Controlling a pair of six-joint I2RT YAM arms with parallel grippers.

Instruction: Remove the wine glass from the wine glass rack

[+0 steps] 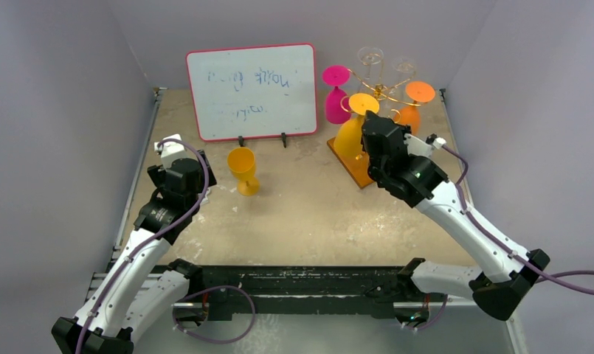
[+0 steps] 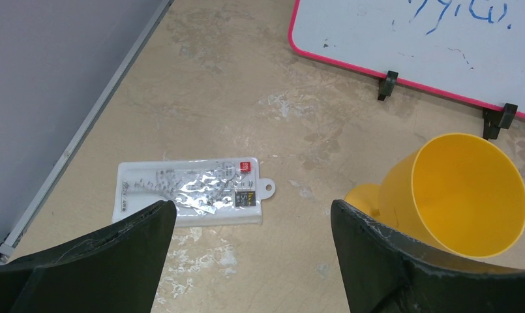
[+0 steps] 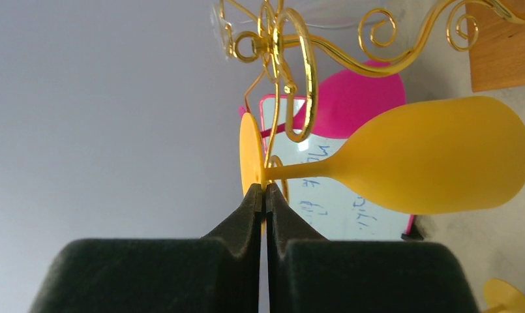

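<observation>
The gold wire wine glass rack (image 1: 383, 89) stands at the back right on its wooden base (image 1: 350, 167); its scroll arms also show in the right wrist view (image 3: 292, 59). A yellow wine glass (image 1: 350, 135) hangs upside down from one arm. My right gripper (image 3: 264, 190) is shut on the rim of this glass's round foot (image 3: 249, 153), and the bowl (image 3: 435, 156) sticks out to the right. The stem still sits in the gold hook. My left gripper (image 2: 253, 215) is open and empty, well above the table at the left.
Pink (image 1: 336, 92), orange (image 1: 412, 110) and clear (image 1: 370, 57) glasses hang on the rack. A yellow goblet (image 1: 243, 169) stands mid-table, close to my left gripper's right finger (image 2: 390, 261). A white packet (image 2: 191, 192) lies at left. A red-framed whiteboard (image 1: 251, 90) stands at the back.
</observation>
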